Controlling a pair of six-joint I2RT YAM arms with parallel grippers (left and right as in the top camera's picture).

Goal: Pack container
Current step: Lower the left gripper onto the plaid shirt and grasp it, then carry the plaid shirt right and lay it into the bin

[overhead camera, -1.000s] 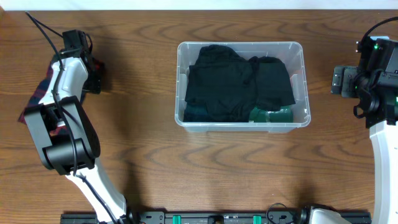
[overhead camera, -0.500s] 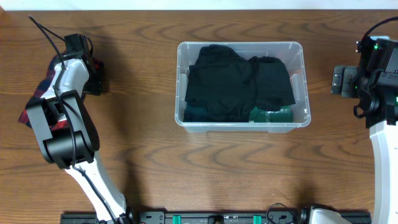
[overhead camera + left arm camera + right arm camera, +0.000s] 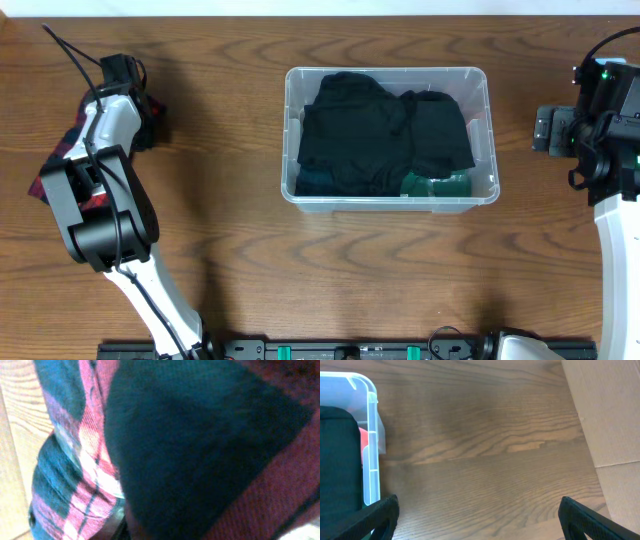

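Note:
The container (image 3: 388, 71), a clear plastic bin, stands at the table's centre, filled with dark folded clothes (image 3: 380, 135) and a green item (image 3: 435, 184) at its front right. A red and blue plaid cloth (image 3: 60, 160) lies at the far left. My left gripper (image 3: 146, 125) is down on that cloth's far end, its jaws drawn in on the fabric. In the left wrist view the plaid cloth (image 3: 85, 485) and a dark fold fill the picture and hide the fingers. My right gripper (image 3: 548, 130) hovers open to the right of the bin, nothing between its fingers (image 3: 380, 515).
In the right wrist view the container's corner (image 3: 370, 435) shows at the left, and a pale cardboard-like surface (image 3: 610, 410) borders the table on the right. A black rail (image 3: 350, 350) runs along the front edge.
The left gripper's dark head has narrowed onto the plaid cloth and sunk slightly lower. The right arm and the bin have not moved.

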